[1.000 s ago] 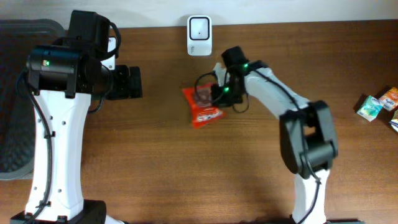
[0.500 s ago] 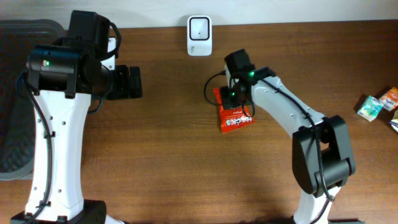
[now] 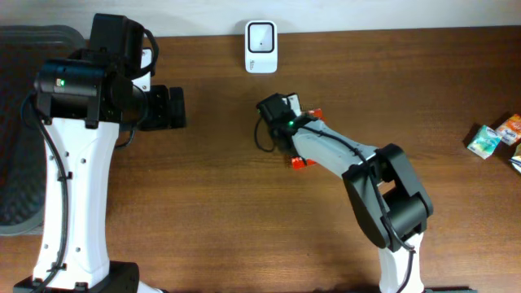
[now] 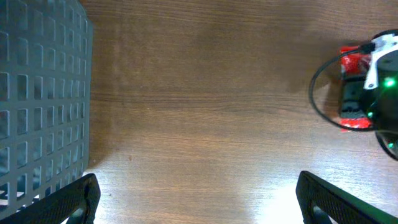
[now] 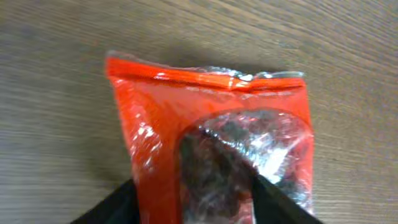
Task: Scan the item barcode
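Observation:
The item is a red snack packet [image 5: 155, 124] with a clear window; it fills the right wrist view, lying over the wooden table. My right gripper [image 5: 193, 208] is shut on it, one finger against each side of its lower part. From overhead the right gripper [image 3: 281, 122] sits just below the white barcode scanner [image 3: 260, 35]. There the arm covers most of the packet [image 3: 301, 163], so only red edges show. No barcode is visible. My left gripper [image 4: 202, 208] hangs open over bare wood at the left, with nothing between its fingers.
A grey mesh basket [image 4: 37, 93] stands at the far left, also seen from overhead [image 3: 16, 187]. Small coloured packets [image 3: 488, 140] lie at the table's right edge. The left wrist view shows the right gripper [image 4: 354, 99] with the red packet [image 4: 354, 62] far off at the right.
My right gripper has swung left and turned, taking the red packet with it until the arm covers most of it. The left arm has not moved.

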Motion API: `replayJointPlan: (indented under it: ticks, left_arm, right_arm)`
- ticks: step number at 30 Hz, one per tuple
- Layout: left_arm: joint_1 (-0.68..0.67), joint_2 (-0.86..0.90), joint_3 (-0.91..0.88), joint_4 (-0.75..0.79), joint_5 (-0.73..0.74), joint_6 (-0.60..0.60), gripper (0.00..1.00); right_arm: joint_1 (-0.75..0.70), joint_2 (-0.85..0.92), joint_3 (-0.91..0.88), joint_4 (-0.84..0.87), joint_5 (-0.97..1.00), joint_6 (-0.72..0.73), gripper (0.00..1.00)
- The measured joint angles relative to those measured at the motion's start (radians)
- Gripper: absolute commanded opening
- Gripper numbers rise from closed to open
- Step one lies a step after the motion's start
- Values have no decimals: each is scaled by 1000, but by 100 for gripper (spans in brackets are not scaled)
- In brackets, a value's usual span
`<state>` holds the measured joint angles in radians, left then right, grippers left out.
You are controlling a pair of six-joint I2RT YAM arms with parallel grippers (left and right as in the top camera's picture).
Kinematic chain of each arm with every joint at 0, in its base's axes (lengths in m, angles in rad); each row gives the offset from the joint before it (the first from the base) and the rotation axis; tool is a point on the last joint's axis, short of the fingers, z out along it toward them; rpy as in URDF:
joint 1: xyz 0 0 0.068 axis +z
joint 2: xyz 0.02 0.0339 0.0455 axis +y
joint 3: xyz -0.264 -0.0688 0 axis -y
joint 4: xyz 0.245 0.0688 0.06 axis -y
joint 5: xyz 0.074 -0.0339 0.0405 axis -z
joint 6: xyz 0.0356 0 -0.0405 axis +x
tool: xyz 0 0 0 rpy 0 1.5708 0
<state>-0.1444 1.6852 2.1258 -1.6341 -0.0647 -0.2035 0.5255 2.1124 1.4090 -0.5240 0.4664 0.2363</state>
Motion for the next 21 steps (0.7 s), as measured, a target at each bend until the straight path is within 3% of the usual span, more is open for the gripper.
replayJointPlan:
  ticks: [3,6,9,11,14,16,17,18,19,21]
  left_arm:
    - [0,0,0,0,0,0,99]
    - [0,0,0,0,0,0,99]
    - [0,0,0,0,0,0,99]
    - [0,0,0,0,0,0,99]
    - [0,0,0,1,0,0,99]
    - [0,0,0,0,0,0,99]
    - [0,0,0,0,0,0,99]
    - [0,0,0,2,0,0,99]
    - [0,0,0,0,0,0,99]
    - [0,0,0,0,0,0,99]
  right_arm:
    - [-13,0,35,-51,-1,7,10]
    - [-23,1,162,-290,-117,48,9]
    - [-71,-19,369,-355,-502,-16,4]
    - [-142,-43,387,-356,-861,-64,4]
    - [-238,-47,251,-252,-1238,-108,5]
    - [-299,-39,51,15,-1474,-40,5]
    - [-326,-38,-22,117,-1513,11,15]
    - [-362,-36,-107,157,-1519,80,39]
    - [-397,-34,-151,148,-1513,114,49]
    - [-459,-34,-167,76,-1447,132,55]
